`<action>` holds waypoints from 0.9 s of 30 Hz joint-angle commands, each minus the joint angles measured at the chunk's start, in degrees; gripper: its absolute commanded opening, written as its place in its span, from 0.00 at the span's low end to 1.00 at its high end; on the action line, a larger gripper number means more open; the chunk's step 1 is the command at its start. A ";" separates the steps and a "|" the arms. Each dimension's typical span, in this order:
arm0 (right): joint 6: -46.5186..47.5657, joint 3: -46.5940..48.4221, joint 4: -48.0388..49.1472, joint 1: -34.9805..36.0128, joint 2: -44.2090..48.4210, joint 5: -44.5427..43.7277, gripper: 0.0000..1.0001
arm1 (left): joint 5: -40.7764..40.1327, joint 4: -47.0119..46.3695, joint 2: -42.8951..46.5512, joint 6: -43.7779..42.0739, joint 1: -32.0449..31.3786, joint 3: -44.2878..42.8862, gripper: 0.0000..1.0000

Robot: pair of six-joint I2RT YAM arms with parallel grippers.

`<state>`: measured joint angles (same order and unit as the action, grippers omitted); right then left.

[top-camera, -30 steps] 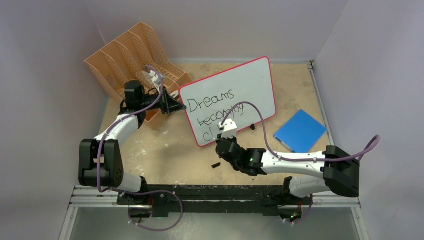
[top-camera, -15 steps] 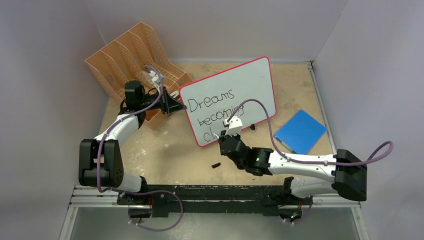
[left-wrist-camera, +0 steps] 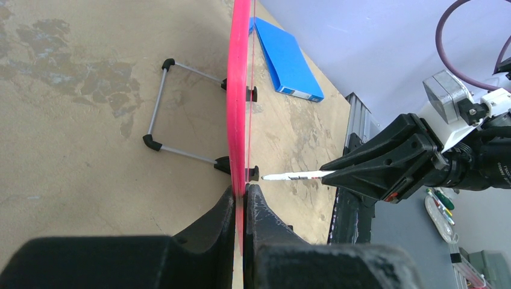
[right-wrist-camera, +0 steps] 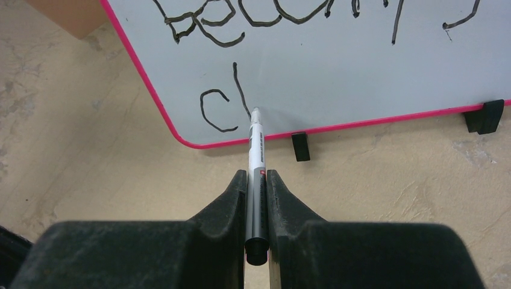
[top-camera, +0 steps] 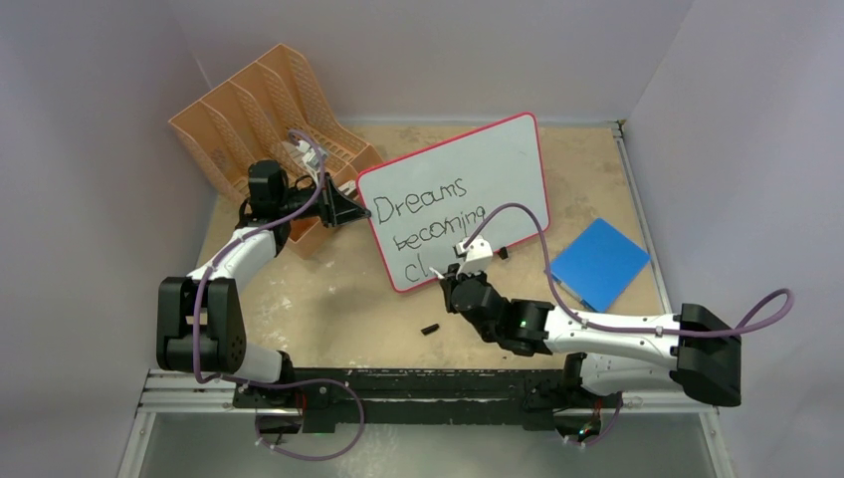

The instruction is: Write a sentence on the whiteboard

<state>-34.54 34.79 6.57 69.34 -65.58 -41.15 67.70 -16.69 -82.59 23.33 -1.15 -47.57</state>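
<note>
The sentence is unfinished: "Dreams" and "becoming" fill two lines in black, and a third line shows only "cl". It sits on the left half of the whiteboard, which stands propped on black feet at the middle of the desk, turned slightly askew. The tip of the marker is just off the board near the foot of the "l", just above the pink bottom frame. The right arm reaches in from the near side, its jaws closed on the marker's dark barrel. The left arm has its jaws clamped narrowly on the board's left edge. An orange file rack stands behind that arm. A blue pad lies to the board's right, apart from it. A small black object lies on the desk near the right jaws.
</note>
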 commanded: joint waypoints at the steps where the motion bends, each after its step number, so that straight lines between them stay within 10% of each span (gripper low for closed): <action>1: -0.90 -0.68 3.20 -0.17 0.46 -2.24 0.00 | 0.39 -2.12 1.02 -0.66 0.50 -1.24 0.00; 27: -1.16 -1.23 5.12 -0.30 -2.11 -3.93 0.00 | 0.41 -2.03 0.94 -0.66 0.46 -1.27 0.00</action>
<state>-34.98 33.26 9.72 69.32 -67.05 -42.54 67.70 -16.69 -82.59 23.33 -1.13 -47.57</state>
